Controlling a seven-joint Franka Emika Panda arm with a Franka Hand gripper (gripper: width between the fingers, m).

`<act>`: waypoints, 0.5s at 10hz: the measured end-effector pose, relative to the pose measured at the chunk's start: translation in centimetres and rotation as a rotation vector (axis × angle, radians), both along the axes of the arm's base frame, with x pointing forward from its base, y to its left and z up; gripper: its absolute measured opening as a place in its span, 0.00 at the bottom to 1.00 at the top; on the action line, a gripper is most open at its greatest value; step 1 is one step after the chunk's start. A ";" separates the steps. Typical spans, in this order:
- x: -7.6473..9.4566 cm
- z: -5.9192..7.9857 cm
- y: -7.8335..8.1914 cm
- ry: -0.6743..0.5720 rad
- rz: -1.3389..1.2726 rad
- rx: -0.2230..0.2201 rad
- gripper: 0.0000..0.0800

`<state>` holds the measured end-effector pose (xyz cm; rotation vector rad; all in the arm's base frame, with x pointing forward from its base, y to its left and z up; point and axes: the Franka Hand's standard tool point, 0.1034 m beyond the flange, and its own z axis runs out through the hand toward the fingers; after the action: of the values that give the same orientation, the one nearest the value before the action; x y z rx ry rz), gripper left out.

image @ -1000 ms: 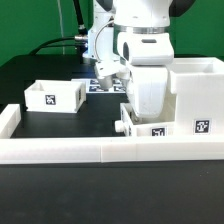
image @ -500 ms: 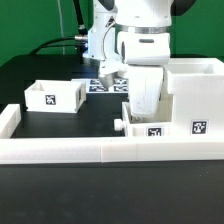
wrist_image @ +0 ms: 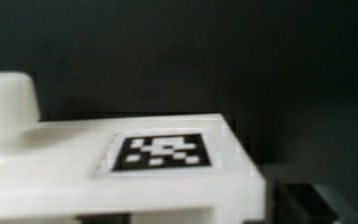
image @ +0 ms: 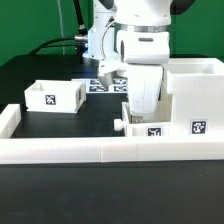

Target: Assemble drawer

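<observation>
A small white drawer tray [image: 146, 128] with a tag on its front and a knob [image: 118, 125] stands against the tall white housing [image: 196, 92] at the exterior view's right. My gripper [image: 146, 110] reaches straight down onto this tray, and its fingers are part open at the tray's wall with the tips hidden. The wrist view shows the tray's tagged face [wrist_image: 163, 152] and the knob [wrist_image: 5, 100] very close, with the gripper [wrist_image: 211, 212] at the wall and a dark finger [wrist_image: 318, 200] beside it. A second open-topped tray [image: 54, 95] sits apart at the exterior view's left.
The long low white border wall [image: 90, 150] runs across the front with a short arm at the left end [image: 8, 120]. The marker board [image: 103, 86] lies flat behind the arm. Black table [image: 95, 115] lies between the trays.
The gripper hand has opened partway at the small tray since one second ago. The tray's knob shifted slightly. Nothing visible moved in the last half second.
</observation>
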<state>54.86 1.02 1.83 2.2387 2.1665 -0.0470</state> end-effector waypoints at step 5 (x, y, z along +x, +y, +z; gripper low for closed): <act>1.8 4.2 -1.8 -0.008 0.068 -0.023 0.81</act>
<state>56.71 -0.80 6.06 2.1483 2.2240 -0.0621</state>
